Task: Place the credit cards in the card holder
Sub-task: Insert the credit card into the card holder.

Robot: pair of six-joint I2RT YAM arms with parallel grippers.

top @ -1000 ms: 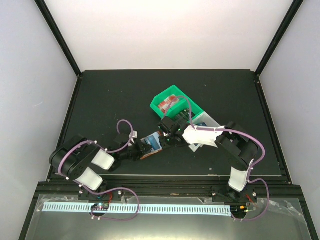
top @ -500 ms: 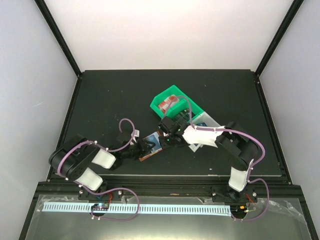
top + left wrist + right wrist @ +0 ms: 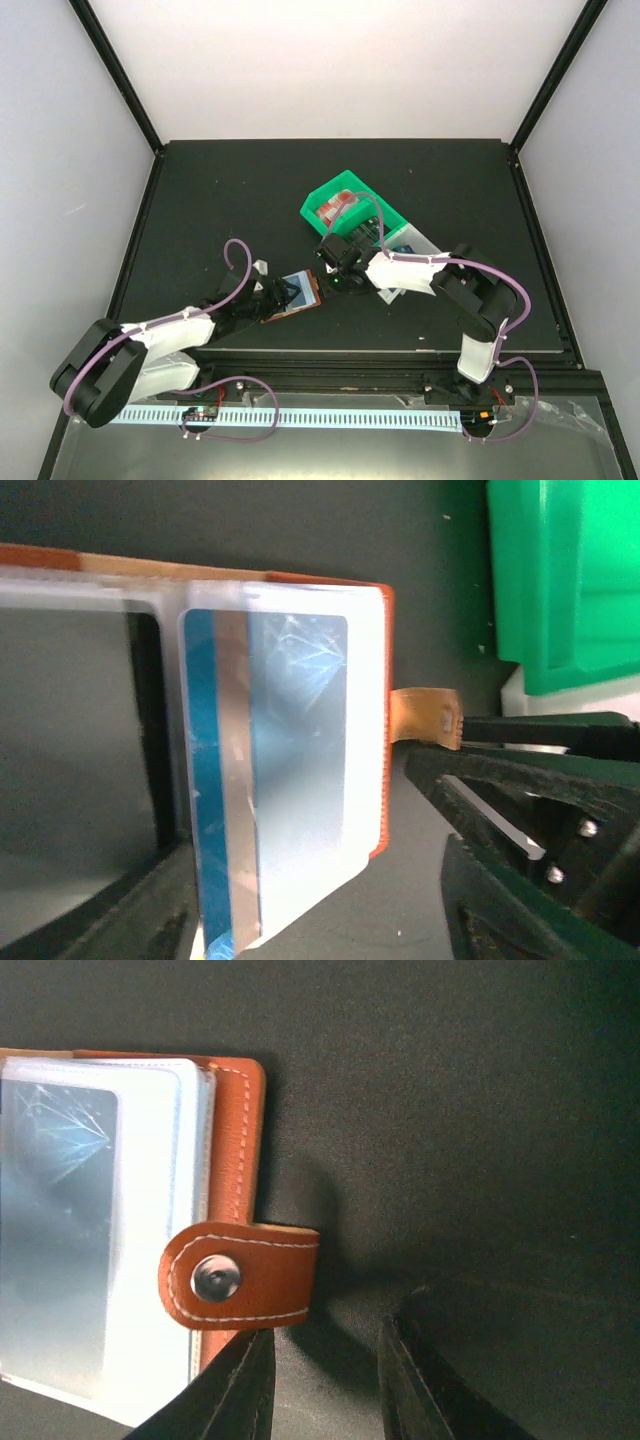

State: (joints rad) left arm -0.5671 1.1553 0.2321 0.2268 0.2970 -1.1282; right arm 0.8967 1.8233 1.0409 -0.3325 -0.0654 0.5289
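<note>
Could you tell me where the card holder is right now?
In the top view the card holder lies open mid-table, between the left gripper and right gripper, near the green bin.

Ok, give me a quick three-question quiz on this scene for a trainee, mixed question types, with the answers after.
1. True or false: the card holder lies closed, its sleeves hidden.
2. The card in the top clear sleeve is: A red, B blue, C black.
3. What colour is the bin beyond the holder in the top view?
Key: 1 false, it lies open with clear sleeves showing; 2 B; 3 green.
</note>
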